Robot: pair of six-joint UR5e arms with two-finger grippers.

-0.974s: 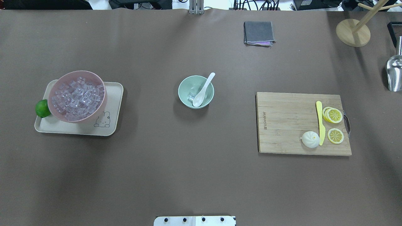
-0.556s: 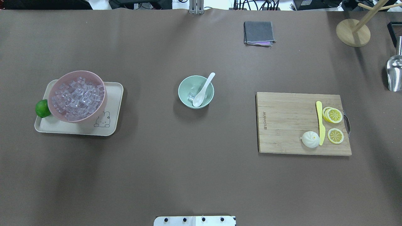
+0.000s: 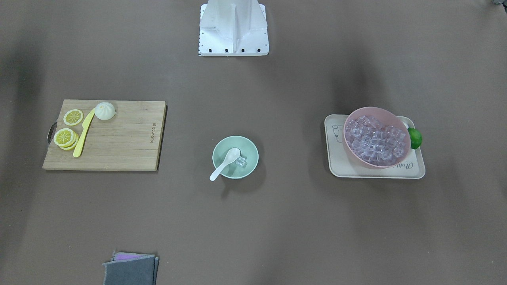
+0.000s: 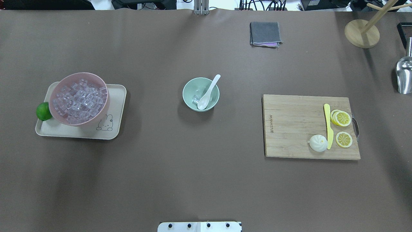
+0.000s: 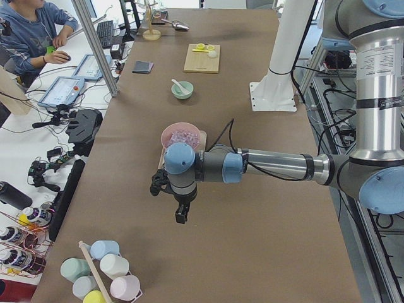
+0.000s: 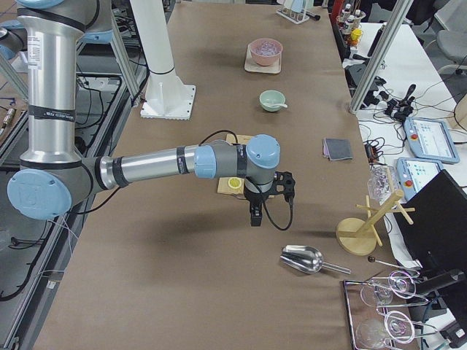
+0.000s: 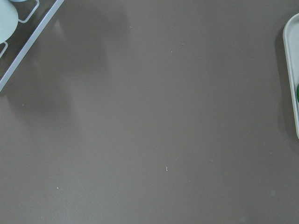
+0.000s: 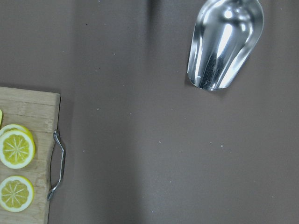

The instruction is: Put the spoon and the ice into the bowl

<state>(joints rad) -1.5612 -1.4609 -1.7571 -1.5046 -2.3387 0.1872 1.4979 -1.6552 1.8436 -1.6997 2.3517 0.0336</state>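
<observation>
Well, the spoon [image 4: 206,95] sits in the bowl [image 4: 189,87] — handle over the rim at one o'clock — beside ice [image 4: 195,99]. Left gripper [image 5: 180,216] and right gripper [image 6: 254,219] hover elsewhere; clenched or released, can't tell.

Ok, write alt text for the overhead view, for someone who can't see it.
A mint-green bowl mid-table holds a white spoon and clear ice cubes. Left, a pink bowl of ice on a tray; right, a cutting board with lemon slices.
</observation>
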